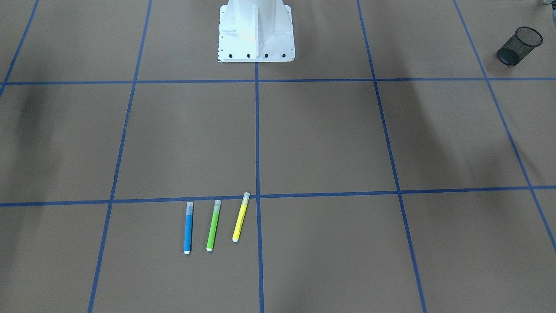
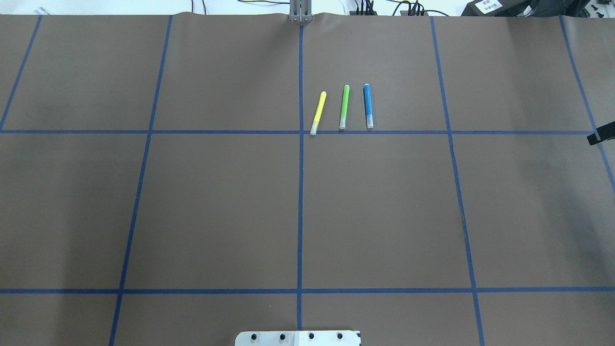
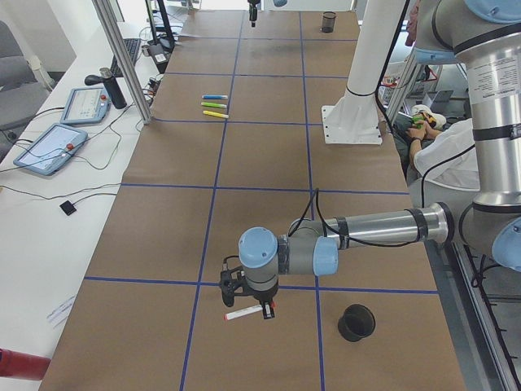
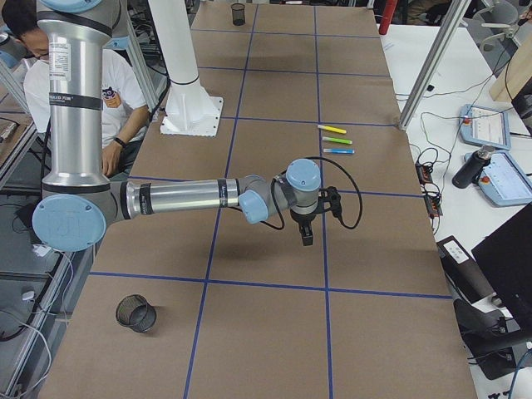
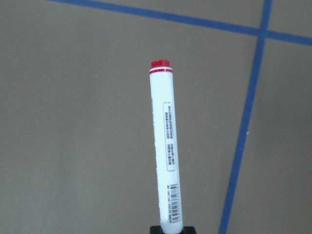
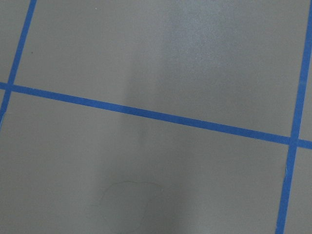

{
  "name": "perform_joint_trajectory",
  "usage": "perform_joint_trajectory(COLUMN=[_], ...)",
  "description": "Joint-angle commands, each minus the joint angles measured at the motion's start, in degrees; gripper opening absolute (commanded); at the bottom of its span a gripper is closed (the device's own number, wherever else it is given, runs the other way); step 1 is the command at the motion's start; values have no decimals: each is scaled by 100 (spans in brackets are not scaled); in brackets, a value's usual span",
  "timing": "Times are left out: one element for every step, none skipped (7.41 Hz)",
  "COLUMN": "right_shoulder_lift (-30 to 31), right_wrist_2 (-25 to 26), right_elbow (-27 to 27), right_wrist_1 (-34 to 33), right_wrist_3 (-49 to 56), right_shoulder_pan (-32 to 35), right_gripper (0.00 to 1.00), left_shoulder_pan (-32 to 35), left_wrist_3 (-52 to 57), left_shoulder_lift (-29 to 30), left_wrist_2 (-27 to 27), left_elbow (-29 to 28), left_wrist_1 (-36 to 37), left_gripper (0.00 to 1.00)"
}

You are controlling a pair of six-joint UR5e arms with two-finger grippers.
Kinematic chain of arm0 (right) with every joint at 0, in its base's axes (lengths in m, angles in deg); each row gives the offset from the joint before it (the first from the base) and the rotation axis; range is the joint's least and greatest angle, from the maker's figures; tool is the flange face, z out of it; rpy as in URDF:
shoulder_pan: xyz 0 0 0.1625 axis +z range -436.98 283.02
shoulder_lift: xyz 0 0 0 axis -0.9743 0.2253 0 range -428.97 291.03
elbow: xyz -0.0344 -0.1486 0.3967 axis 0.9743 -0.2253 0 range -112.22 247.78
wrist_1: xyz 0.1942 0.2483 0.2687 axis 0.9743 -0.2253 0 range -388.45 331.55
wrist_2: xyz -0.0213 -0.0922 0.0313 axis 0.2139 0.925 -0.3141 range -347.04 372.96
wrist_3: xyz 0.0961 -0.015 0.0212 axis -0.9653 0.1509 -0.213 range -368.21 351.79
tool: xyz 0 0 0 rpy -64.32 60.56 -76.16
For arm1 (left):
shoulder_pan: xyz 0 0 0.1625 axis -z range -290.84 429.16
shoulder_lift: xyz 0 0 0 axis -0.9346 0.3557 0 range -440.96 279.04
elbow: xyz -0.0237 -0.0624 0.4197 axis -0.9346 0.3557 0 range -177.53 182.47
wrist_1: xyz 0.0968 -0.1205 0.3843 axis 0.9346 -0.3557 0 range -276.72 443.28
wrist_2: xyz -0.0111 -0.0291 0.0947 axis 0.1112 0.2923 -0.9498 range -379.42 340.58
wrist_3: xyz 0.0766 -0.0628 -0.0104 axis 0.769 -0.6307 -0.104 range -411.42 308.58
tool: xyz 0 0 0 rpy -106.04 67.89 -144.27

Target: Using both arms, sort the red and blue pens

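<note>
Exterior left: left claw (image 3: 267,308) grips red pen (image 3: 242,314) near black cup (image 3: 356,323).

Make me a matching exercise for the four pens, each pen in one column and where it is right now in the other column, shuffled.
Things:
1. red pen
2. blue pen
3. green pen
4. yellow pen

Places:
A. middle of the row of three
B. held in the left gripper
C. right end of the row in the overhead view
D. left end of the row in the overhead view

Pairs: 1-B, 2-C, 3-A, 4-D
</note>
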Motion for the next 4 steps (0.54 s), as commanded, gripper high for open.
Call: perform_joint_trajectory(right_shoulder_lift=[4, -13, -22, -40], right_wrist_2=[25, 104, 139, 140], right_elbow=[-43, -87, -88, -122], right_wrist_1=[3, 12, 12, 3], right_wrist_3=[8, -1, -1, -1], right_shoulder_pan=[-50, -138, -165, -165], right_gripper=[99, 99, 99, 99], left_shoulder_pan=[413, 449, 580, 625], left_wrist_3=[976, 1291, 1521, 1819], left_shoulder_lift=[-83, -83, -83, -74], left_wrist_2=[-13, -22, -22, -22], left_elbow=[-42, -33, 11, 81], left_wrist_1=[1435, 2059, 2666, 3246], left_gripper=[0, 0, 0, 0])
